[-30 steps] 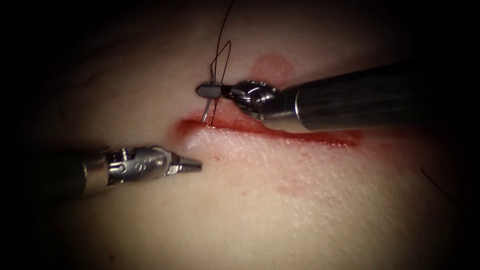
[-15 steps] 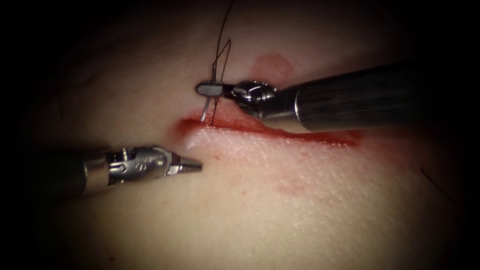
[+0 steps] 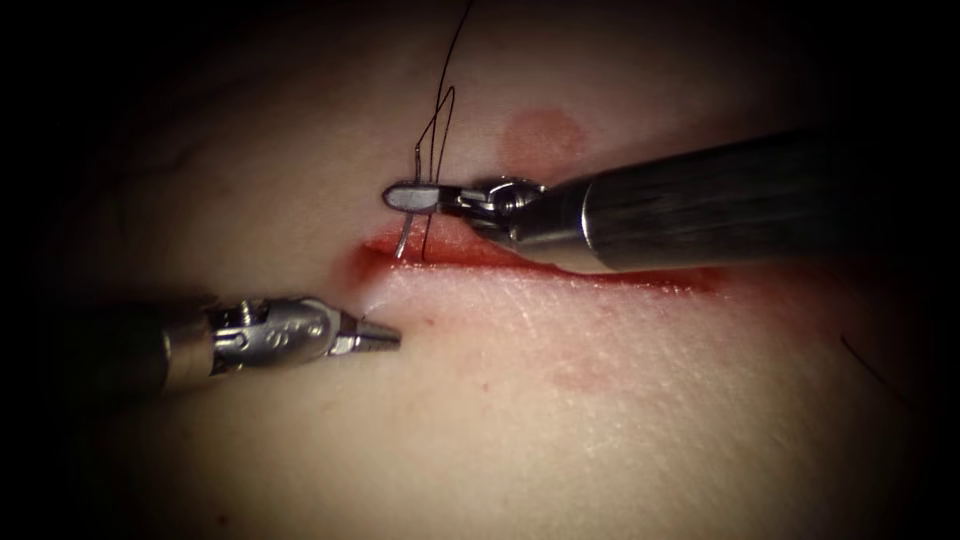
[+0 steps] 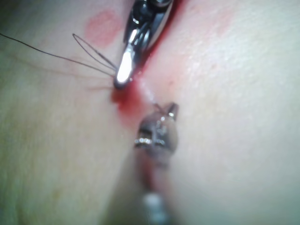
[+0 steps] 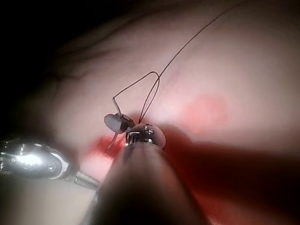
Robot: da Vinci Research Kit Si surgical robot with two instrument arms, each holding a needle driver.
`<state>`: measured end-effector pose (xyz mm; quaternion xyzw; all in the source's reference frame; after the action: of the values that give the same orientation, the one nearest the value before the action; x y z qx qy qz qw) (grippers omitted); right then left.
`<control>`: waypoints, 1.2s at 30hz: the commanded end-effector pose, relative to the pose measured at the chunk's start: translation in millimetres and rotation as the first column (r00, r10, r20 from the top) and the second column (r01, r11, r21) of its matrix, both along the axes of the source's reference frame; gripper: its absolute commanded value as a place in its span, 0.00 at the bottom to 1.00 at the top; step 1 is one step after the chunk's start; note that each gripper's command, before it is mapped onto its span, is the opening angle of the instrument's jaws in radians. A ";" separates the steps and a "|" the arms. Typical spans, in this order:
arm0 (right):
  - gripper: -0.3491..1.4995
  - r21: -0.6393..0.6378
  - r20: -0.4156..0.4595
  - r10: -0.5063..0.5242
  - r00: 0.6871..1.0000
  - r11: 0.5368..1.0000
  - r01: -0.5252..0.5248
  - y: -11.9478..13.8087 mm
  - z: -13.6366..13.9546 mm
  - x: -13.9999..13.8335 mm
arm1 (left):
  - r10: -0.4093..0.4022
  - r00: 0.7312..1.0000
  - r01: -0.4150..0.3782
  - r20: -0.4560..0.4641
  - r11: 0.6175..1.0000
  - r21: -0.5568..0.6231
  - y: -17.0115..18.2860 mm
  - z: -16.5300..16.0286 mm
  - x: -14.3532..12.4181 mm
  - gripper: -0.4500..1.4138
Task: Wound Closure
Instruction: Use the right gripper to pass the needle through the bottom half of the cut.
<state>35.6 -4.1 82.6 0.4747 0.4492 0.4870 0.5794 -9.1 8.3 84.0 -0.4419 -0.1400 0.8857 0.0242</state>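
The cut runs across the pale tissue, red along its edges. My right tool comes in from the right, jaws shut on the curved needle near its tail end. The needle hangs below the jaws, and its tip meets the near lip at the cut's left end. I cannot tell how deep it sits. Dark thread loops up from the needle's tail, and a strand drops back to the cut. My left tool lies on the near side by the cut's left end, jaws parted, holding nothing.
A round red mark stains the tissue beyond the cut, above the right tool's wrist. A fainter pink patch lies on the near side. A loose dark strand shows at the far right.
The right tool has shifted slightly left and tilted, lowering the needle's tip to the cut's left end. The thread loop has narrowed. The left tool has dipped a little and its jaws look more closed.
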 end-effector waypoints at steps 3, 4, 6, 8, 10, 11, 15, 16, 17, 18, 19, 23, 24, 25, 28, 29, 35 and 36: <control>0.00 0.024 -0.027 -0.004 1.000 1.000 0.004 -1.1 0.7 1.0 | 0.001 1.000 -0.001 -0.002 1.000 -0.001 -0.3 0.6 -0.4 0.05; 0.00 0.029 -0.037 -0.003 0.999 1.000 0.004 -1.3 0.7 1.2 | 0.001 1.000 -0.001 -0.002 1.000 -0.001 -0.3 0.6 -0.4 0.05; 0.00 0.035 -0.048 -0.006 0.999 0.999 0.008 -1.7 0.6 1.6 | 0.001 1.000 -0.001 -0.002 1.000 -0.001 -0.3 0.6 -0.4 0.05; 0.00 0.041 -0.058 -0.006 0.998 0.999 0.009 -1.9 0.5 2.1 | 0.001 1.000 -0.001 -0.002 1.000 -0.001 -0.3 0.6 -0.4 0.05; 0.00 0.042 -0.064 -0.017 0.998 0.999 0.019 -1.8 0.4 2.5 | 0.001 1.000 -0.001 -0.002 1.000 -0.001 -0.3 0.6 -0.4 0.05; 0.00 0.041 -0.064 -0.016 0.998 0.999 0.019 -1.8 0.4 2.5 | 0.001 1.000 -0.001 -0.002 1.000 -0.001 -0.4 0.6 -0.3 0.05; 0.00 0.040 -0.071 -0.011 0.997 0.999 0.014 -1.8 0.5 2.6 | 0.001 1.000 -0.001 -0.002 1.000 -0.003 -0.7 0.5 0.0 0.05; 0.00 0.040 -0.071 -0.011 0.997 0.999 0.013 -1.8 0.5 2.6 | 0.001 1.000 -0.001 -0.002 1.000 -0.003 -0.7 0.5 0.1 0.05; 0.00 0.040 -0.074 -0.010 0.997 0.999 0.013 -2.0 0.4 2.6 | 0.000 1.000 0.000 -0.003 1.000 -0.005 -0.7 0.4 0.1 0.05; 0.00 0.041 -0.082 -0.007 0.997 0.999 0.011 -2.2 0.3 2.8 | 0.002 1.000 -0.002 -0.005 1.000 -0.004 -0.7 0.5 0.2 0.05; 0.00 0.041 -0.090 -0.008 0.996 0.999 0.012 -2.4 0.2 2.9 | 0.002 1.000 -0.002 -0.005 1.000 -0.004 -0.7 0.5 0.2 0.05; 0.31 0.047 -0.086 -0.002 0.996 0.999 0.006 -2.8 -0.1 3.2 | 0.001 1.000 -0.001 -0.006 1.000 -0.004 -0.7 0.5 0.1 0.05; 0.61 0.032 -0.071 0.031 0.997 0.999 -0.029 -2.3 0.0 3.1 | 0.001 1.000 -0.001 -0.006 1.000 -0.004 -0.6 0.5 0.0 0.05; 0.65 0.019 -0.062 0.044 0.997 0.999 -0.042 -1.8 0.0 2.9 | 0.001 1.000 -0.001 -0.006 1.000 -0.004 -0.6 0.4 0.0 0.05; 0.90 -0.109 0.035 0.073 0.997 0.992 -0.069 0.6 0.1 1.9 | 0.000 1.000 0.000 -0.006 1.000 -0.004 -0.7 0.4 0.0 0.05; 0.92 -0.139 0.050 0.084 0.995 0.987 -0.077 1.2 0.0 1.6 | 0.001 1.000 -0.001 -0.006 1.000 -0.004 -0.7 0.4 0.1 0.05; 0.92 -0.213 0.059 0.087 0.994 0.974 -0.072 2.7 -0.7 0.4 | 0.001 1.000 -0.001 -0.006 1.000 -0.006 -0.8 0.4 0.3 0.05; 0.92 -0.226 0.074 0.077 0.994 0.972 -0.059 3.0 -1.2 0.0 | -0.001 1.000 0.001 -0.007 1.000 -0.008 -0.9 0.4 0.4 0.05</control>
<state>35.1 -0.9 80.8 0.3699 0.4925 0.4694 0.6328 -8.1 7.6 83.8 -0.4380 -0.1353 0.8884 0.0235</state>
